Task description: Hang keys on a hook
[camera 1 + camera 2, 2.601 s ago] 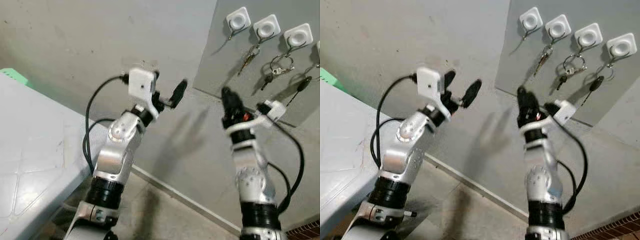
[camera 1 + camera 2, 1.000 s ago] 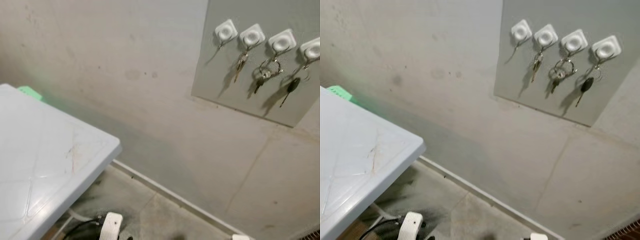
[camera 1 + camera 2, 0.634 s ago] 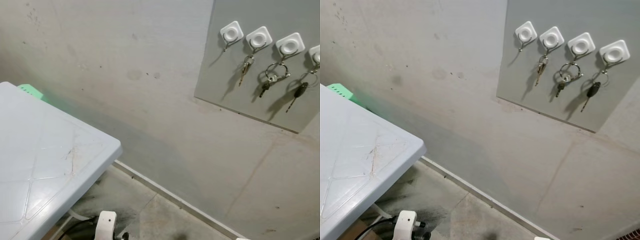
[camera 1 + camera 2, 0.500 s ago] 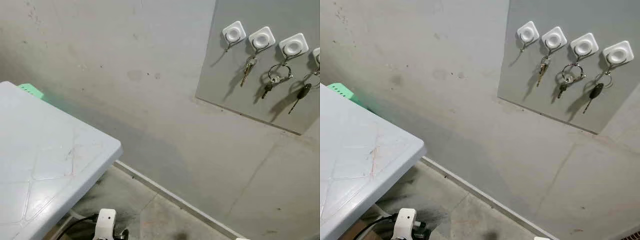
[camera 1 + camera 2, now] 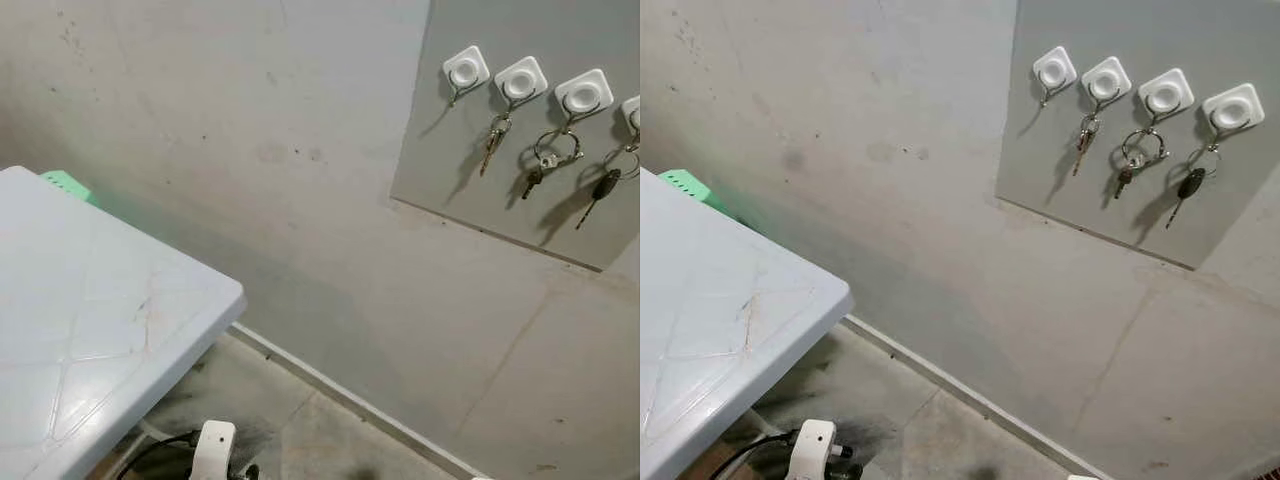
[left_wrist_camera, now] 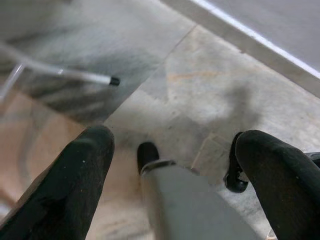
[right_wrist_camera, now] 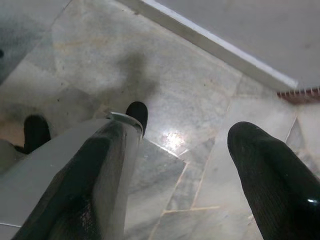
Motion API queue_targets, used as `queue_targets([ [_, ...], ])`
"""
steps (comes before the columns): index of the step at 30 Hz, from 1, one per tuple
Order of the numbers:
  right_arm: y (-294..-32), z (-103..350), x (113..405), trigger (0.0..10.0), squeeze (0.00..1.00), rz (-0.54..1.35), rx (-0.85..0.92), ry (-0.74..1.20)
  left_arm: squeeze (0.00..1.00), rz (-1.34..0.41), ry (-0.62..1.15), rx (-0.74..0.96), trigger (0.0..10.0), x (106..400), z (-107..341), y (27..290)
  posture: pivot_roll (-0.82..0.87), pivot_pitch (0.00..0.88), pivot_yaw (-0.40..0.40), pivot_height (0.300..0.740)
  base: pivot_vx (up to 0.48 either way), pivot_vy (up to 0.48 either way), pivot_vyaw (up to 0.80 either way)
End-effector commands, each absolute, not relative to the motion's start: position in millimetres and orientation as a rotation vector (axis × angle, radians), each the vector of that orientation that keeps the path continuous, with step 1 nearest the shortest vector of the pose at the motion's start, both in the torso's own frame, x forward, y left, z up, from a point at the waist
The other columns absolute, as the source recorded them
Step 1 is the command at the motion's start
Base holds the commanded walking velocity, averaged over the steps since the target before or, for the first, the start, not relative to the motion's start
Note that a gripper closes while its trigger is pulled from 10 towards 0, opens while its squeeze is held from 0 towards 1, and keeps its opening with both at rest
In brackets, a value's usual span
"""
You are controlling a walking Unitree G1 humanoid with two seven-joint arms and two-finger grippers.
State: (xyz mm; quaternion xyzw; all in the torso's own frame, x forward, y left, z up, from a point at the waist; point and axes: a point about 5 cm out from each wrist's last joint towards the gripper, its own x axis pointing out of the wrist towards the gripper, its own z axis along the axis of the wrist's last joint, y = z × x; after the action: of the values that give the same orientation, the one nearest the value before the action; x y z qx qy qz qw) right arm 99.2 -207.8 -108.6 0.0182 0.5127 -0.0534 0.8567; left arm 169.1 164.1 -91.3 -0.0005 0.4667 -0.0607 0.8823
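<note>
I see four white square hooks [image 5: 1054,70] in a row on the grey wall panel [image 5: 1060,170] — keys [image 5: 1083,138] hang from three, the leftmost is bare. Both arms hang low over the stone floor [image 7: 170,100]: left jaws [image 6: 172,165] spread, right jaws [image 7: 175,160] spread, holding nothing. The white plastic desk [image 5: 90,330] stands at left, well apart from the hooks.

1. Pale grey-white plastic counter [image 5: 90,330] on the near left, top scuffed and moulded with crossing lines.
2. A green thing [image 5: 62,183] peeks out behind the counter's far edge, can't tell what it is.
3. Grey wall [image 5: 250,150] across the back, pretty stained, with a light skirting strip [image 5: 970,395] along its foot.
4. Marbled tile floor [image 7: 200,100] below, dirty near the counter.
</note>
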Motion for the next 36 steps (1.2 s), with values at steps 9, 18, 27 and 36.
queue_targets([
  [9,-195,-115,81,10.0,0.00,-0.110,0.079,1.154,0.00,-0.111,0.992,0.003,10.0,167,-92,171,0.07,0.054,0.020,0.740,0.000,0.000,0.80],
  [18,-194,-116,79,10.0,0.00,-0.115,0.088,1.162,0.00,-0.108,0.993,0.010,10.0,167,-92,171,0.08,0.050,0.018,0.740,0.000,0.000,0.80],
  [27,-190,-117,76,10.0,0.00,-0.088,0.071,1.171,0.00,-0.137,0.999,0.035,10.0,166,-92,172,0.09,0.004,0.014,0.740,0.000,0.000,0.80],
  [36,-189,-118,72,10.0,0.00,-0.074,0.052,1.182,0.00,-0.144,0.999,0.045,10.0,167,-92,171,0.09,0.000,0.007,0.740,0.000,0.000,0.80],
])
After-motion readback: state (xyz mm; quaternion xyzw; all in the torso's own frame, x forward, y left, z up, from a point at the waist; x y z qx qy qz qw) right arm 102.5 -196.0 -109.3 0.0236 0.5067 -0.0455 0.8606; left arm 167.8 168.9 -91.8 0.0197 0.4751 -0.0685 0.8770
